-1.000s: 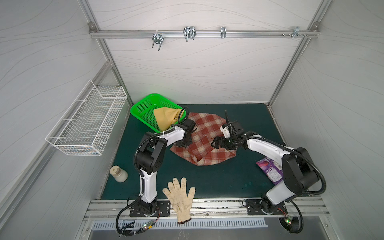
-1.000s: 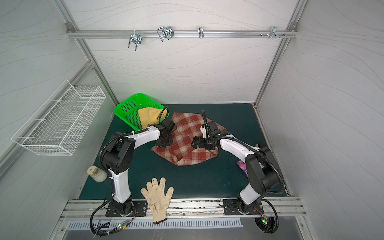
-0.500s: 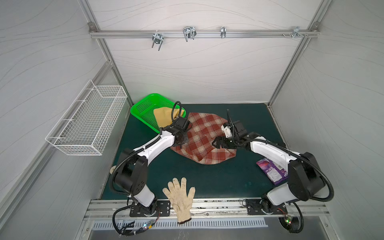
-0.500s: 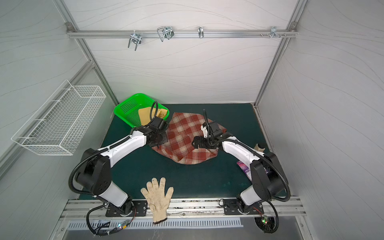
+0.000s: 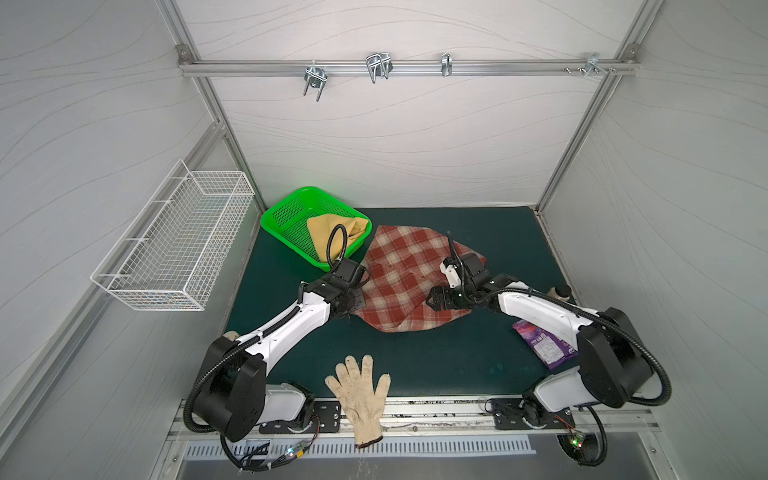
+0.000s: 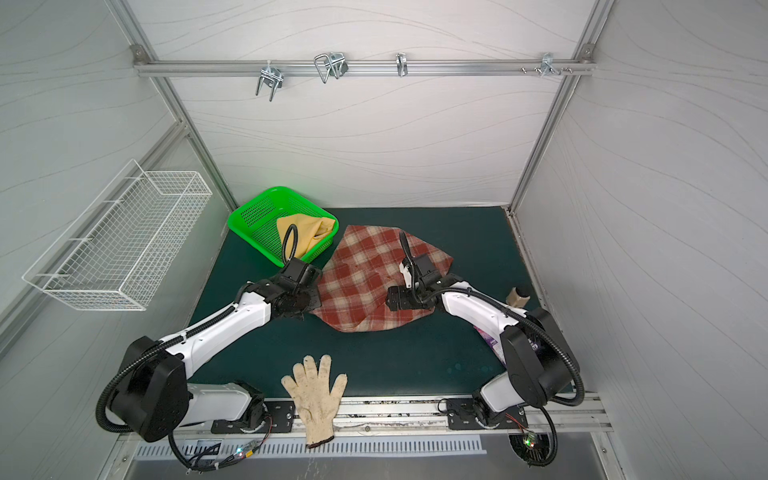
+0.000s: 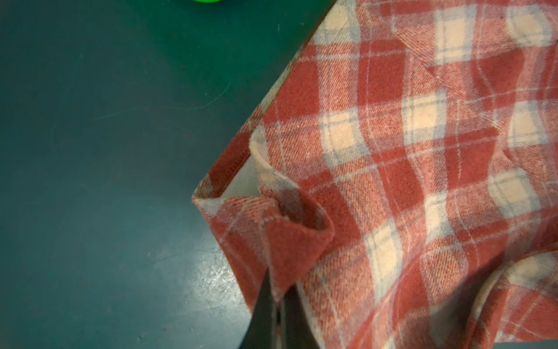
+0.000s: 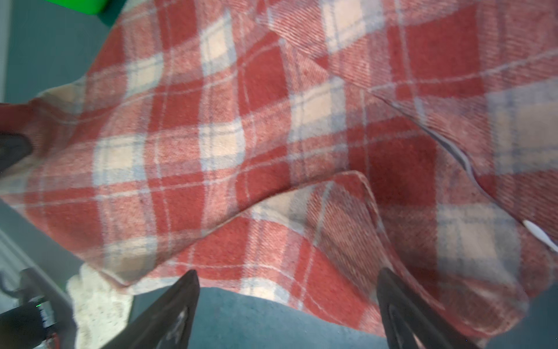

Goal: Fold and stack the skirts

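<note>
A: Both top views first. Where is the cloth?

B: The plaid skirt (image 5: 409,278) lies spread on the green mat (image 5: 436,365), between the two arms. The yellow skirt (image 5: 320,232) sits bunched in the green basket (image 5: 286,208) at the far left corner, just beside the plaid one's far edge. Neither looks folded to me.

A: And the arms?

B: The left gripper (image 5: 352,305) is at the plaid skirt's left corner. The right gripper (image 5: 435,300) is over its right half, pointing toward the left one. The near hem runs roughly from one gripper to the other, so each arm is nearer the end on its own side.

A: Left wrist view?

B: The left gripper (image 7: 279,299) has its fingers pressed together on a rolled tuck of cloth at that corner of the plaid skirt (image 7: 392,151).

A: Right wrist view?

B: The jaws stand wide apart with nothing clamped between them. The hem of the plaid skirt (image 8: 241,136) lies just ahead of the right gripper (image 8: 288,276), and a raised ridge of cloth runs close to one of its fingers.

A: So the next move?

B: I judge the right one has to go forward and down onto that hem, then close, to match the left's hold.
</note>
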